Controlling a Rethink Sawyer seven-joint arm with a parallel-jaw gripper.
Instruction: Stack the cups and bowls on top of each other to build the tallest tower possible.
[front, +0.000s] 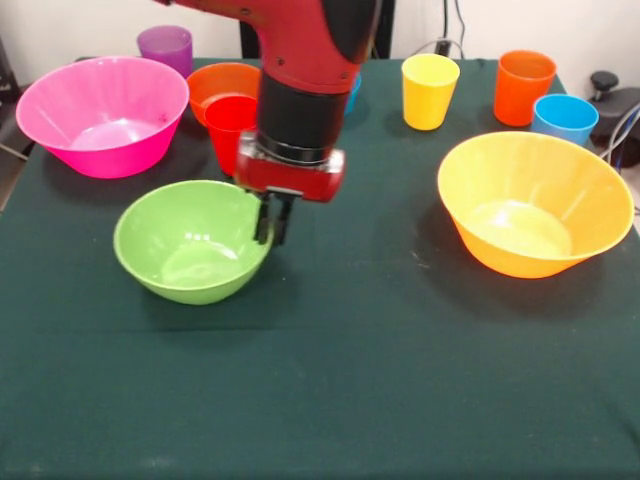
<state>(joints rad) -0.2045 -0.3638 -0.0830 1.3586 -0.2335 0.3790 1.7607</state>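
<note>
**benchbot_fan:** So your gripper (273, 222) sits right at the lime green bowl's (190, 240) right rim, fingers close together. Looks like they're pinching the rim wall, one inside, one outside, though I can't fully confirm contact. Makes sense: a thin rim is the only grabbable bit on a wide bowl.

**cupstacker:** Agreed. Nothing's stacked yet, as far as you can see. The green bowl sits upright on the dark green table (350, 380), glossy, empty. The pink bowl (102, 115) is back left, the yellow-orange bowl (535, 200) right, and the red cup (230, 128) is just behind the arm by the small orange bowl (222, 82). The yellow (429, 90), orange (523, 87), light blue (564, 118) and purple (166, 47) cups line the far edge.
</note>
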